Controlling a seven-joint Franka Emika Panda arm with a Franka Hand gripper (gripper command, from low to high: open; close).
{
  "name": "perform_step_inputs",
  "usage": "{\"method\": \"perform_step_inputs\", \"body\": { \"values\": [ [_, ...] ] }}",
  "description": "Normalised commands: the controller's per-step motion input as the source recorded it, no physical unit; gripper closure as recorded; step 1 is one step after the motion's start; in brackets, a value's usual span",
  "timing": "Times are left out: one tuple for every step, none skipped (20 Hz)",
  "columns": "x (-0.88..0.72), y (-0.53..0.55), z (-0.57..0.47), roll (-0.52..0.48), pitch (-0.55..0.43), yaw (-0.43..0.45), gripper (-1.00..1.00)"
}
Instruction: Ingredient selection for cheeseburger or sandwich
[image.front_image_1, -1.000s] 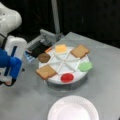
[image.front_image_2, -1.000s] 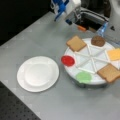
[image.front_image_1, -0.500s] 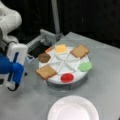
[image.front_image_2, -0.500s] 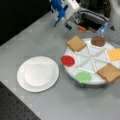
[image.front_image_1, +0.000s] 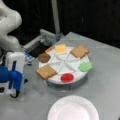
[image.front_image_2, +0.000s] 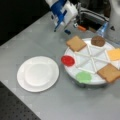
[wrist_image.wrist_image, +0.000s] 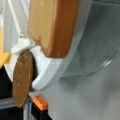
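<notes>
A round white divided tray (image.front_image_1: 65, 63) holds the ingredients, one per compartment. In both front views I see two tan bread slices (image.front_image_1: 46, 71) (image.front_image_1: 80, 51), a yellow cheese square (image.front_image_1: 61, 48), a brown patty (image.front_image_1: 44, 57), a red disc (image.front_image_1: 67, 77) and a green leaf piece (image.front_image_1: 85, 66). My blue and white gripper (image.front_image_1: 15, 93) hangs left of the tray beside the nearer bread slice (image.front_image_2: 76, 43), holding nothing. The wrist view shows that bread slice (wrist_image.wrist_image: 52, 25) and the patty (wrist_image.wrist_image: 22, 77) close up. No stacked sandwich shows in any view.
A round white plate (image.front_image_1: 73, 108) (image.front_image_2: 38, 73) with nothing on it lies on the grey table in front of the tray. Behind the tray stand a metal frame (image.front_image_1: 47, 36) and a small orange part (wrist_image.wrist_image: 40, 102).
The gripper has come down a little at the tray's left side. The ingredients and the plate have not moved.
</notes>
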Motion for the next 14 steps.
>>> {"method": "perform_step_inputs", "body": {
  "values": [
    [0.33, -0.36, -0.23, 0.478, -0.106, 0.203, -1.0],
    [0.35, -0.36, -0.23, 0.477, -0.109, 0.206, -1.0],
    [0.37, -0.37, -0.24, 0.463, -0.119, 0.216, -1.0],
    [0.38, -0.37, -0.24, 0.446, -0.123, 0.22, -1.0],
    [0.39, -0.38, -0.25, 0.423, -0.126, 0.219, -1.0],
    [0.39, -0.38, -0.24, 0.399, -0.121, 0.217, -1.0],
    [0.39, -0.38, -0.24, 0.379, -0.119, 0.213, -1.0],
    [0.38, -0.37, -0.23, 0.364, -0.119, 0.209, -1.0],
    [0.38, -0.35, -0.22, 0.348, -0.119, 0.206, -1.0],
    [0.37, -0.33, -0.21, 0.335, -0.116, 0.202, -1.0],
    [0.36, -0.31, -0.2, 0.321, -0.119, 0.192, -1.0],
    [0.35, -0.28, -0.19, 0.309, -0.116, 0.183, -1.0],
    [0.33, -0.26, -0.18, 0.302, -0.115, 0.181, -1.0],
    [0.32, -0.24, -0.17, 0.298, -0.112, 0.173, -1.0]
  ]
}}
